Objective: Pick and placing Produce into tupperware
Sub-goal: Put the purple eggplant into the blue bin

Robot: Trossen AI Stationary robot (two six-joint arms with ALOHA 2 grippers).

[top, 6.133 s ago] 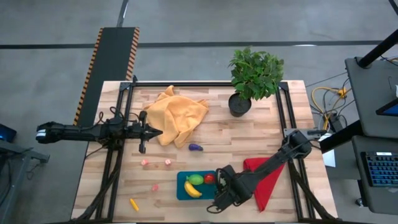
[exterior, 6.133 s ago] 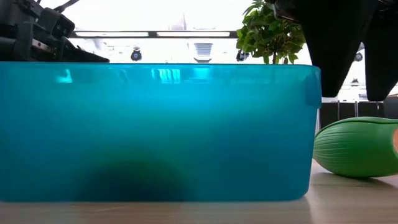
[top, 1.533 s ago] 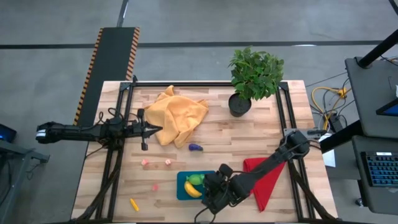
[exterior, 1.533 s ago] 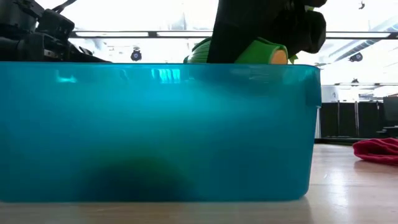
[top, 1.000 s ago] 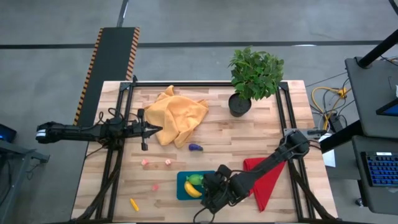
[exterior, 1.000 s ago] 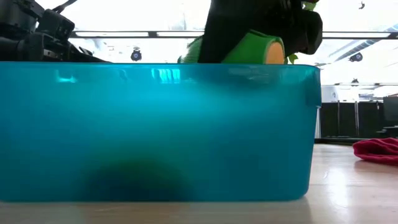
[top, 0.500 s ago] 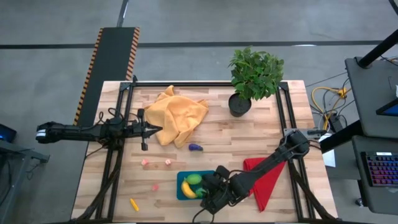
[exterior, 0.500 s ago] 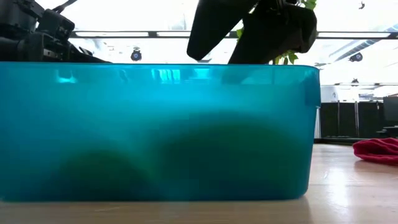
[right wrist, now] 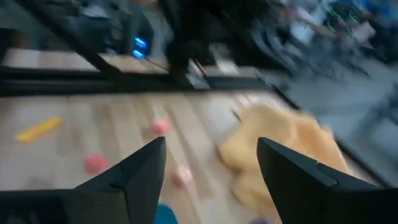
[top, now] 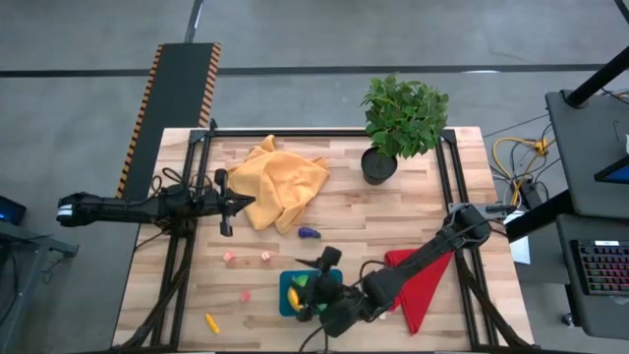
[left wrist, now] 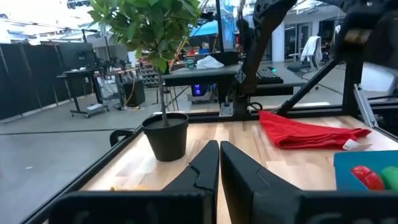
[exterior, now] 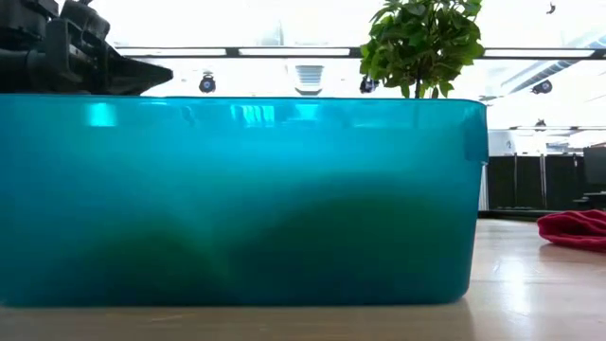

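Observation:
The teal tupperware (top: 287, 300) sits near the table's near edge and fills the low view (exterior: 237, 199). In it lie the yellow banana (top: 293, 296), a green piece (top: 306, 285) and the red tomato (left wrist: 364, 176). My right gripper (top: 319, 264) hangs open above the tupperware's far side, touching nothing; its fingers stand wide apart in the right wrist view (right wrist: 211, 177). The purple eggplant (top: 309, 233), pink bits (top: 228, 258) (top: 264, 257) (top: 245, 294) and an orange-yellow piece (top: 211, 323) lie on the wood. My left gripper (top: 241, 204) waits shut at the table's left, beside the orange cloth.
The orange cloth (top: 280, 187) lies crumpled at the far left centre. A red cloth (top: 418, 280) lies under the right arm, right of the tupperware. The potted plant (top: 403, 118) stands at the far right. A black frame runs along the table's edges.
My right gripper held a green piece over the tupperware, opened and let it drop inside, where it now lies as a dark green shape behind the wall. The gripper then rose, leaving the low view, and moved toward the far edge.

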